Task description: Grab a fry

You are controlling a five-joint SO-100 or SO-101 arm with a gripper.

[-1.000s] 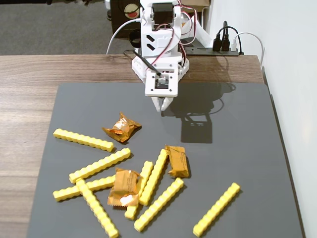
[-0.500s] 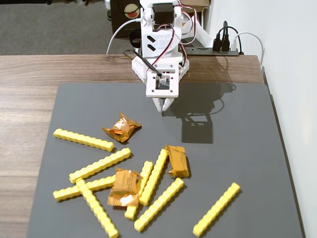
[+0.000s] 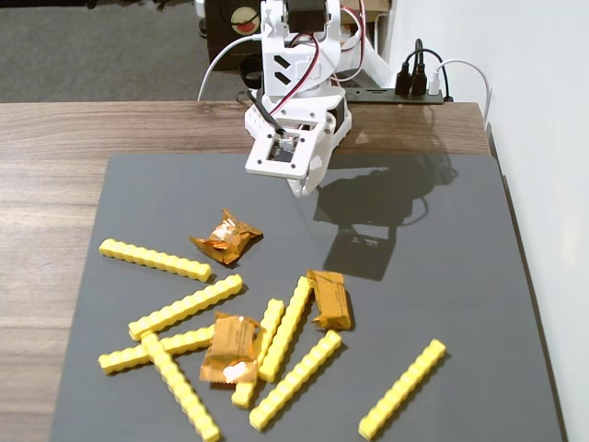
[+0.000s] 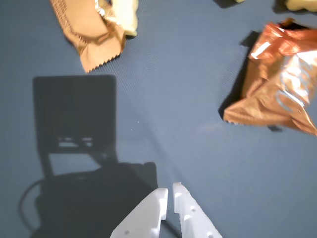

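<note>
Several bright-yellow studded fries lie on the dark mat in the fixed view, among them one at the left [image 3: 155, 260], one in the middle pile [image 3: 285, 329] and one alone at the right [image 3: 402, 389]. My white gripper [image 3: 302, 187] hangs at the mat's far edge, well behind all of them. In the wrist view the gripper [image 4: 170, 191] is shut and empty over bare mat, with only a hairline gap between the jaws. A pale fry end [image 4: 126, 15] shows at the top of that view.
Three orange-brown foil packets lie among the fries [image 3: 226, 237] [image 3: 329, 298] [image 3: 230, 348]; two show in the wrist view [image 4: 91, 25] [image 4: 282, 84]. The mat [image 3: 442, 276] lies on a wooden table [image 3: 55, 129]. A wall stands at the right, and cables and a power strip [image 3: 419, 83] at the back.
</note>
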